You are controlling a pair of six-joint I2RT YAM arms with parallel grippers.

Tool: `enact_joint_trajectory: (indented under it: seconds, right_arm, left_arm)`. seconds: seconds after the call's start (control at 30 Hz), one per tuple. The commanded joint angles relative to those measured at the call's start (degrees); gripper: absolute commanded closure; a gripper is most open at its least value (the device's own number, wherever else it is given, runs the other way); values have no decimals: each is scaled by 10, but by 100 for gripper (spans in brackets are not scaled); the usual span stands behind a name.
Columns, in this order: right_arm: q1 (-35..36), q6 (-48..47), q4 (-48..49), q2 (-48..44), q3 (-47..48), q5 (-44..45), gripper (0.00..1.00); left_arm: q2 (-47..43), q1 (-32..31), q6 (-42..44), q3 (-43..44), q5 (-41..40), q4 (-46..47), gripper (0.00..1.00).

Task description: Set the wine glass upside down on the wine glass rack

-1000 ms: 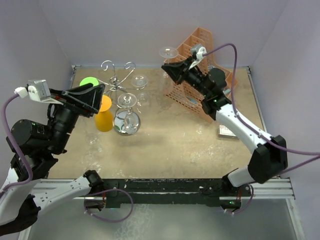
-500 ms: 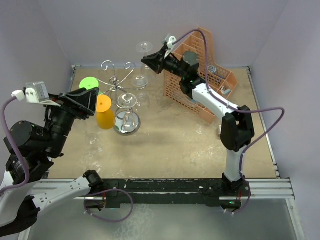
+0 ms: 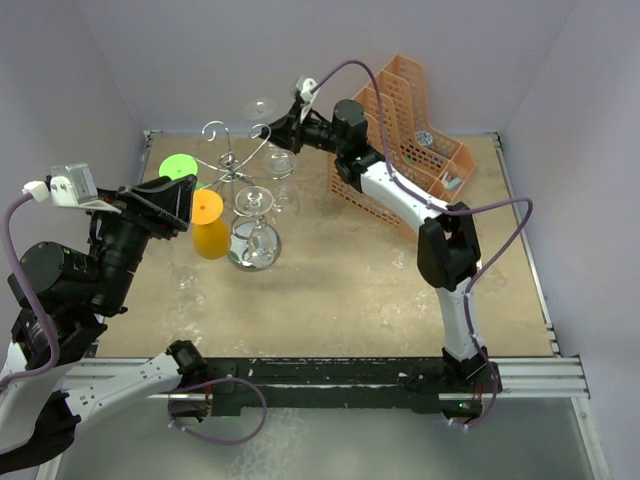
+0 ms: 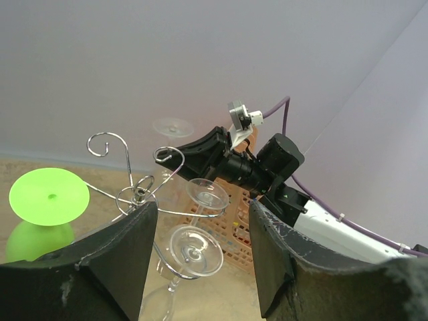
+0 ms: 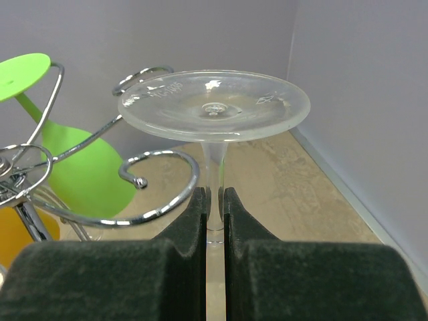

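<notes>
The right arm has swung left across the back of the table, carrying the wine glass (image 5: 214, 107) away from the orange mesh file organiser (image 3: 400, 120) and up to the wine glass rack (image 4: 136, 195); the left arm has barely shifted.

The right gripper (image 5: 214, 195) is pinched tight on the thin clear stem, its dark padded fingers (image 5: 187, 227) pressed either side; the glass is upside down, its lettered round foot uppermost, its bowl hidden below the fingers. The stem stands just beside the open curl of one shiny wire hook; whether they touch cannot be told.

The left gripper (image 4: 201, 212) stands about half open and holds nothing; it hangs above the table to the left of the rack and faces it.

The rack is bright silver wire, with a twisted central stem, curled arms spreading at the top and a round mirror-like base on the sandy, mottled table (image 3: 350, 290); two clear glasses (image 4: 194, 249) already hang inverted from its arms. One green plastic goblet (image 3: 180, 163), foot up, sits on the rack's left side; one orange plastic goblet (image 3: 208, 235) is just in front of it. The organiser, one piece of orange lattice, stands well to the right.
</notes>
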Motion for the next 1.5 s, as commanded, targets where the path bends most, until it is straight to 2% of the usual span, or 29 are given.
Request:
enact_joint_trajectory:
  seconds: [0.0,0.4,0.9,1.47]
  right_arm:
    - [11,-18,18,1,62,-6,100]
    - [15,-11,33,32,77,-44,100]
    - [12,14,80,41,67,-152,100]
    - [11,-9,66,70,95,-154,100]
  left_arm:
    - [3,-1,9,12,-6,8,46]
    - [0,-1,9,10,-10,3,46]
    - [1,-1,2,13,-9,-2,46]
    - [3,-2,-1,16,-15,-10,45]
